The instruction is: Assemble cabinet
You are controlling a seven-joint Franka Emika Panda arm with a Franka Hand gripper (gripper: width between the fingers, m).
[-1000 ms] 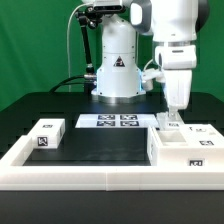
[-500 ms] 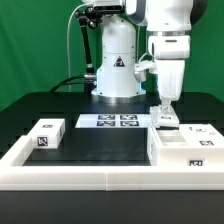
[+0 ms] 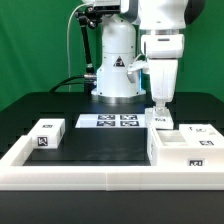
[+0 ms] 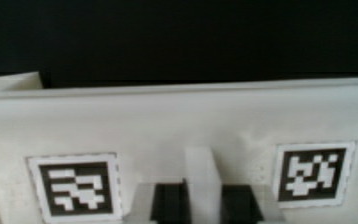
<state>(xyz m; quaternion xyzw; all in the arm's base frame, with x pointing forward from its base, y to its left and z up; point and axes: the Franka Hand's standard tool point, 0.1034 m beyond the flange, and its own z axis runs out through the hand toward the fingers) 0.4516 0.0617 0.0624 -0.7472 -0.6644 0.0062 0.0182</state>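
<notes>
While jaws clamp one white block (image 3: 160, 120), two tags (image 4: 75, 185) show; one large box (image 3: 180, 152) near.

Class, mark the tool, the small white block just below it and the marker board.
tool (image 3: 160, 109): exterior view, between its fingertips.
small white block (image 3: 161, 121): exterior view, its tagged front face.
marker board (image 3: 108, 122): exterior view, its middle, among the tags.

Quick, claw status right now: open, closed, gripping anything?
Claw: closed on the small white tagged block, as far as both views show.
</notes>
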